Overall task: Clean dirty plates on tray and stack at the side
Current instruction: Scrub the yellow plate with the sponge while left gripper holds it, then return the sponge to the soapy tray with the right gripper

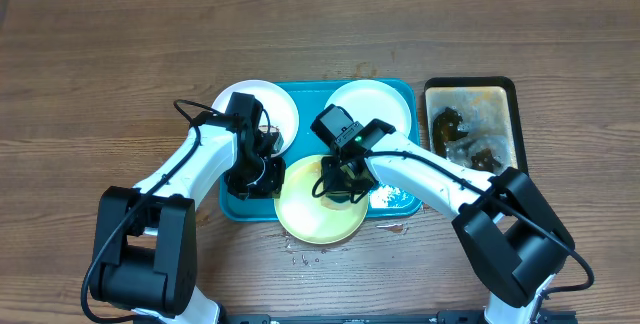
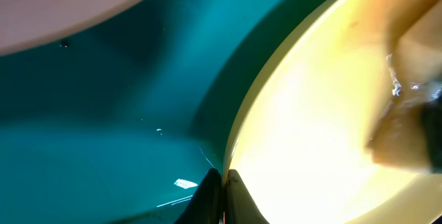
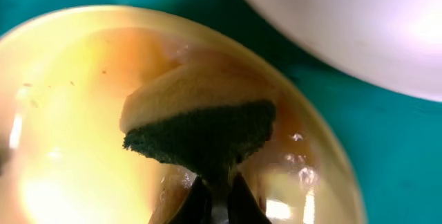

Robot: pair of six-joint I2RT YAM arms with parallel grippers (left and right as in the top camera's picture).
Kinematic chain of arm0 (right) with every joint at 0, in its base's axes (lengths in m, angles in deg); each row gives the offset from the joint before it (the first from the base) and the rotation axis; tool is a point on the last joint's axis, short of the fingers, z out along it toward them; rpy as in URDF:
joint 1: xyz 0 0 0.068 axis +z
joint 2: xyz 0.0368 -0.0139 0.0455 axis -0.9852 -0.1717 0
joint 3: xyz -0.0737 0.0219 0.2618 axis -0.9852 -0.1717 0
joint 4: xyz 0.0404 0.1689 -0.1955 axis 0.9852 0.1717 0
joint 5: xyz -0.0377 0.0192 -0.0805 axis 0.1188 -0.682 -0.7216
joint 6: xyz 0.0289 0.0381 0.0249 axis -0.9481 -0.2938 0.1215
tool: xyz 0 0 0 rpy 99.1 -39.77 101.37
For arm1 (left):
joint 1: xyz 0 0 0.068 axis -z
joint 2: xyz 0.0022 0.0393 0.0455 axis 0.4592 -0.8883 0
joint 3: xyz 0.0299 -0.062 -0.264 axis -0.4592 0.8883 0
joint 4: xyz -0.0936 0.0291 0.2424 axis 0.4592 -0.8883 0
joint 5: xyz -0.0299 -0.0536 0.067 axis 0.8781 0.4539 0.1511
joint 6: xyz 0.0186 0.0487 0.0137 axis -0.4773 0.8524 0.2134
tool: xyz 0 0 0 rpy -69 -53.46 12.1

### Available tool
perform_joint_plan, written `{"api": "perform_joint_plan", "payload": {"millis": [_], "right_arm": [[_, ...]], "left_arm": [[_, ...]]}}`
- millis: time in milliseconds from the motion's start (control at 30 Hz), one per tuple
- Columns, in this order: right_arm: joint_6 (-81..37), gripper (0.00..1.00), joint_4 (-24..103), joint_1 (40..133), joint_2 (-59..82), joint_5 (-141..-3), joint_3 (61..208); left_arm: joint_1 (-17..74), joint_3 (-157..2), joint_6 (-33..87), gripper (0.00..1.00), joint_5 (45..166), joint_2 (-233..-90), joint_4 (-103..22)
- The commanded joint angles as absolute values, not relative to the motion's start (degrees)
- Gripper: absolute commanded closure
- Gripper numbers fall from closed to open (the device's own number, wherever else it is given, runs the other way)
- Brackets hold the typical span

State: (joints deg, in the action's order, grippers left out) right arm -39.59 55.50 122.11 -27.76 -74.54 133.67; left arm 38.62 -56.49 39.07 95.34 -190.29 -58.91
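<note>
Closest to the lens, the right end effector (image 3: 219,202) has its fingers pinched tight on a sponge (image 3: 197,124), yellow foam up, dark scouring face toward the cam. Grip is at the sponge's narrow end, so the broad part stays free to press on the yellow-green plate (image 3: 62,113). Brownish film shows round the sponge, so that's prob. the patch being scrubbed.

Opposite it, the left end effector (image 2: 222,198) has fingers together on the same plate's left rim, as far as the wrist view shows. Reads as a brace: w/o it a light plate would likely skid under the scrub.

That plate sits at the near edge of the teal tray (image 1: 308,92), overhanging toward the robot. This puts it within reach of both arms & leaves the rim exposed for pinching. Two white plates, back-left (image 1: 255,99) & back-right (image 1: 370,104), lie flat in the tray, apart from each other. No smears visible from overhead; can't tell if wiped.

Nothing is stacked at the side yet, so the wipe step is in hand, stacking not begun.

The black tray (image 1: 492,99) w/ brown liquid stands just right of the teal one on the desk (image 1: 120,54). Drops (image 1: 305,257) on the desk in front suggest wet, slippery handling. Main risk: the plate sliding off the tray lip.
</note>
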Motion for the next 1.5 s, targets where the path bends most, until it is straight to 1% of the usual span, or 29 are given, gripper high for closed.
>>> {"api": "perform_joint_plan", "payload": {"millis": [0,233,467,633,733,800,967,1067,1167,1467], "right_arm": [[-36.4,0.96,58.6,121.5,-27.0,-80.5,134.5],[-33.2,0.96,61.8,121.5,-20.5,-80.8,139.1],[-33.3,0.96,62.7,119.6,-12.4,-85.5,139.3],[-33.3,0.96,65.9,113.6,-9.9,-87.2,139.3],[-33.2,0.96,68.3,107.7,-9.9,-87.4,139.2],[-32.0,0.96,69.2,103.1,-9.9,-87.2,139.1],[-18.5,0.96,69.1,93.5,-10.4,-81.3,139.1],[-18.1,0.96,69.5,88.9,-11.2,-81.2,138.5],[-18.4,0.96,67.3,84.9,-11.5,-80.1,136.4],[-17.9,0.96,55.6,75.7,-12.0,-69.7,126.0]], "left_arm": [[38.7,-57.4,38.5,0.96,94.1,-190.6,-59.1],[38.7,-57.4,38.5,0.96,94.1,-190.6,-59.0],[38.6,-57.5,38.4,0.96,94.1,-190.0,-59.0],[38.6,-58.6,37.9,0.96,94.0,-187.5,-59.7],[38.6,-59.8,37.7,0.96,92.3,-184.5,-60.8],[38.6,-60.6,37.3,0.96,90.1,-181.7,-61.5],[39.1,-60.9,36.9,0.96,83.6,-175.4,-61.6],[40.0,-60.9,36.9,0.96,78.1,-172.4,-61.6],[41.3,-61.3,35.6,0.96,72.3,-169.9,-61.6],[48.5,-63.9,34.9,0.96,55.6,-168.3,-59.9]]}}
